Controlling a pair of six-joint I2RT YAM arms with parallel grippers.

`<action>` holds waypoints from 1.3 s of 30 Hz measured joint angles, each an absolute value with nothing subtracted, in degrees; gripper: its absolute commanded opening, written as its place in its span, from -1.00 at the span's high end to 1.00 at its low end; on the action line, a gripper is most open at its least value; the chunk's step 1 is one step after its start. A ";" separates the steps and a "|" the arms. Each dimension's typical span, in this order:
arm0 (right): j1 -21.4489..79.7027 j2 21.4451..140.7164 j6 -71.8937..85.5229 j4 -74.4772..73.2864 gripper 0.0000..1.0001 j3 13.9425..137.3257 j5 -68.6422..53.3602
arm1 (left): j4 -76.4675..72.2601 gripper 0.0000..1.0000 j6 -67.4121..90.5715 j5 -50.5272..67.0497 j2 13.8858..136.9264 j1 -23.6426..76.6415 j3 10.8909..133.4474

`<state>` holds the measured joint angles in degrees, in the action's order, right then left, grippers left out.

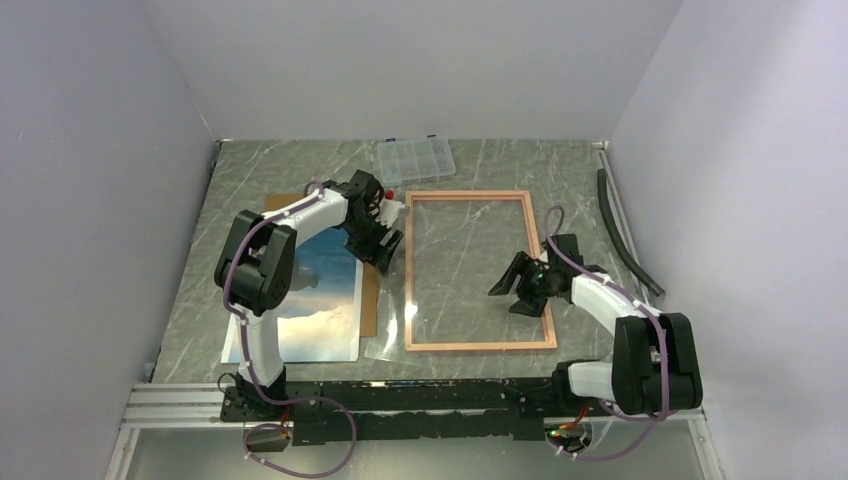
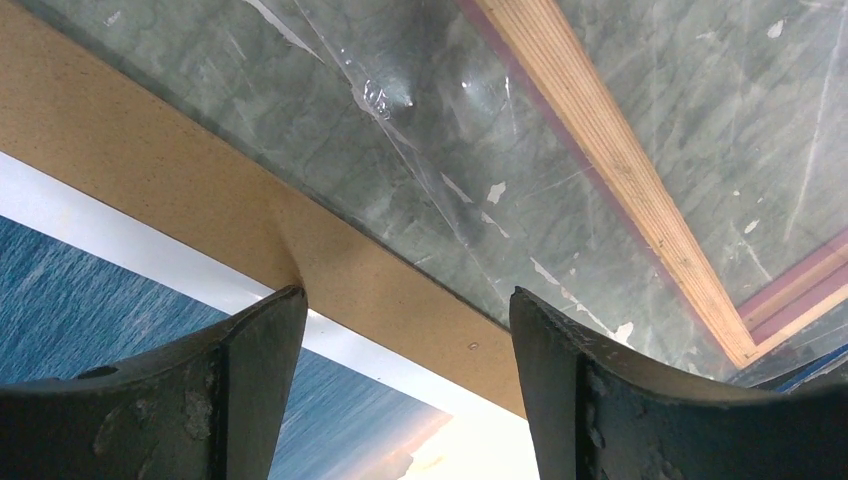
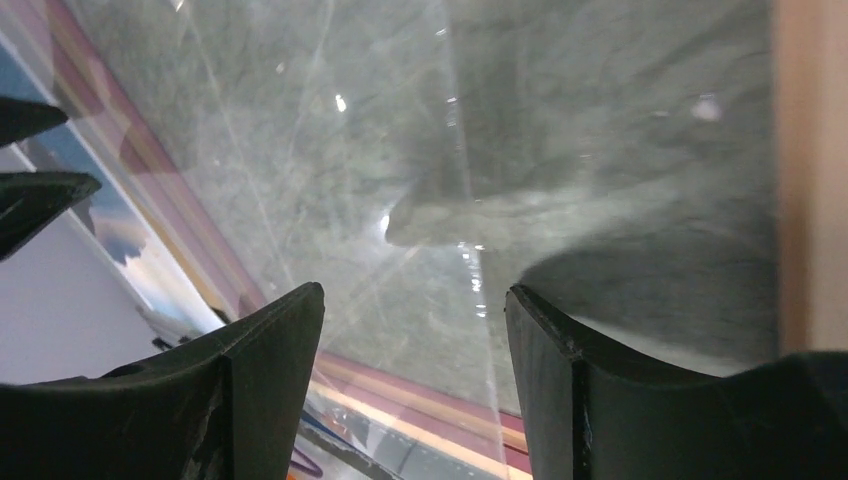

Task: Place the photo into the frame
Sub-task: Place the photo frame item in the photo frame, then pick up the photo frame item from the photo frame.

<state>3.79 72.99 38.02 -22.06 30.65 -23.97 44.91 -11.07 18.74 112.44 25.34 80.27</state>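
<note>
Though the frame (image 1: 470, 195) lies flat mid-table with the tabletop (image 1: 530, 165) showing through its opening, it holds nothing: the photo (image 1: 325, 300) rests apart from it to the left, on a brown backing board (image 1: 369, 305). Status: loading not yet done; photo to be lifted, carried across and seated in the frame. Left gripper (image 1: 385, 252): jaws wide apart, empty, poised over the board's edge nearest the frame (contact with the board cannot be told). Right gripper (image 1: 515, 290): jaws apart, empty, hovering over the opening near the frame's right side. Also present: a crinkled clear sheet (image 1: 385, 345) lying partly across the frame's left side.
</note>
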 measured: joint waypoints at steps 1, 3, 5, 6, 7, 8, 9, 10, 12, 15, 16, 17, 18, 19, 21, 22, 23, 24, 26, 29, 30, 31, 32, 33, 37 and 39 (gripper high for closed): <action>4.36 72.95 38.26 -21.23 -0.41 30.22 -24.69 | 44.91 -0.60 -11.07 18.83 112.42 25.34 80.25; 5.61 72.55 38.74 -19.42 -0.41 29.26 -26.00 | 44.95 -0.60 -11.07 18.90 112.38 25.34 80.25; 7.03 71.40 39.27 -17.39 -0.40 27.86 -26.83 | 45.17 -0.60 -11.07 18.98 112.38 25.34 80.25; 7.64 70.72 39.38 -16.60 -0.39 27.14 -27.16 | 45.36 -0.60 -11.07 18.98 112.38 25.34 80.23; 8.19 70.02 39.55 -15.97 -0.38 26.48 -27.38 | 45.45 -0.60 -11.07 18.98 112.38 25.34 80.18; 8.45 69.52 39.62 -15.77 -0.37 26.11 -27.46 | 45.47 -0.60 -11.07 18.98 112.38 25.34 80.14; 8.60 69.04 39.66 -15.68 -0.33 25.78 -27.57 | 45.50 -0.60 -11.07 18.98 112.36 25.34 80.09; 8.73 68.27 39.72 -15.73 -0.29 25.50 -27.64 | 45.50 -0.60 -11.07 18.98 112.33 25.34 80.05; 8.73 67.11 39.86 -15.77 -0.11 25.43 -27.73 | 45.52 -0.60 -11.07 19.00 112.33 25.32 80.05; 8.67 65.58 39.99 -15.53 0.11 25.45 -28.42 | 45.58 -0.60 -11.07 19.00 112.33 25.34 80.05; 8.67 65.56 40.05 -15.27 0.18 25.45 -29.08 | 45.60 -0.60 -11.07 19.00 112.33 25.34 80.05; 8.64 65.65 39.99 -14.96 0.24 25.45 -29.56 | 45.76 -0.60 -11.07 19.00 112.31 25.32 80.05; 8.56 65.67 40.07 -14.74 0.32 25.45 -30.15 | 45.84 -0.60 -11.07 19.00 112.31 25.32 80.05; 8.56 65.69 40.18 -14.39 0.39 25.45 -30.83 | 45.98 -0.60 -11.07 19.03 112.31 25.32 80.05; 8.56 65.69 40.53 -13.10 0.62 25.45 -32.38 | 46.30 -0.61 -11.07 19.07 112.27 25.34 80.05; 8.56 65.69 40.73 -12.47 0.75 25.45 -33.12 | 46.41 -0.61 -11.07 19.14 112.22 25.32 80.05; 8.56 65.69 40.84 -12.05 0.90 25.45 -33.61 | 46.57 -0.61 -11.07 19.22 112.20 25.32 80.05; 8.54 65.69 40.99 -11.75 1.00 25.47 -34.06 | 46.63 -0.61 -11.07 19.25 112.18 25.34 80.05; 8.27 65.65 41.12 -11.70 1.00 25.87 -35.07 | 46.70 -0.61 -11.09 19.31 112.18 25.34 80.05; 7.97 65.12 41.08 -12.38 1.00 27.62 -35.73 | 47.05 -0.63 -11.09 19.70 112.01 25.34 80.05; 7.92 64.66 40.97 -12.99 1.00 28.67 -35.90 | 47.24 -0.63 -11.09 19.77 111.98 25.36 80.05; 7.90 64.12 40.84 -13.63 1.00 29.82 -36.07 | 47.44 -0.63 -11.09 19.90 111.96 25.39 80.05; 7.86 63.55 40.69 -13.96 1.00 30.98 -36.12 | 47.70 -0.63 -11.09 20.14 111.96 25.39 80.05; 7.77 62.89 40.53 -14.04 0.94 32.29 -36.32 | 47.90 -0.63 -11.09 20.32 111.96 25.39 80.05; 7.35 61.84 40.60 -12.84 0.60 34.96 -37.63 | 48.10 -0.61 -11.07 21.19 111.94 25.39 80.05; 7.31 61.89 40.99 -11.84 0.43 34.83 -38.50 | 48.10 -0.61 -11.07 21.41 111.94 25.39 80.05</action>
<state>7.31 61.89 40.99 -11.84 34.83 -38.50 48.10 -11.07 21.41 111.94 25.39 80.05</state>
